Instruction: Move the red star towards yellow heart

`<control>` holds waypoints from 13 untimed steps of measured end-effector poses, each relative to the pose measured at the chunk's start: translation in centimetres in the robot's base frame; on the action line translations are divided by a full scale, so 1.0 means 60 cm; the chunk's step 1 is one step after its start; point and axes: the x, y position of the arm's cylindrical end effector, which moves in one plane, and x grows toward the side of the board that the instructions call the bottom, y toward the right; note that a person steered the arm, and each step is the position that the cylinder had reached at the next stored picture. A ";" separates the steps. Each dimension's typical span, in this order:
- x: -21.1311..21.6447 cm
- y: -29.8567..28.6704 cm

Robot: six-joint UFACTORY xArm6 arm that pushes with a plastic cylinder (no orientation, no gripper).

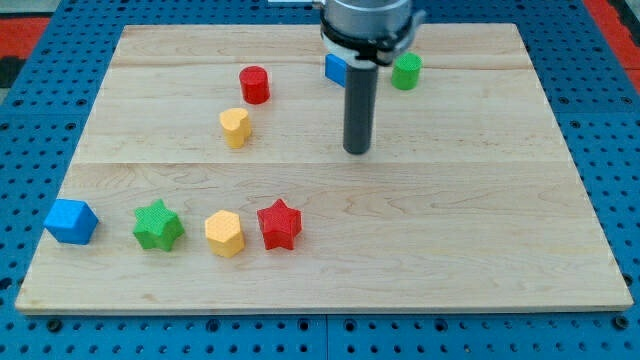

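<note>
The red star (279,224) lies near the view's bottom, left of centre, touching or nearly touching a yellow hexagon (225,234) on its left. The yellow heart (235,127) sits higher up, left of centre, just below a red cylinder (254,84). My tip (357,150) is on the board at centre, to the right of the yellow heart and well above and right of the red star. It touches no block.
A green star (158,226) and a blue cube (71,221) lie at the bottom left. A blue block (336,68), partly hidden by the rod, and a green cylinder (406,71) sit near the top. The wooden board (480,220) rests on a blue pegboard.
</note>
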 end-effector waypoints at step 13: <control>0.100 -0.272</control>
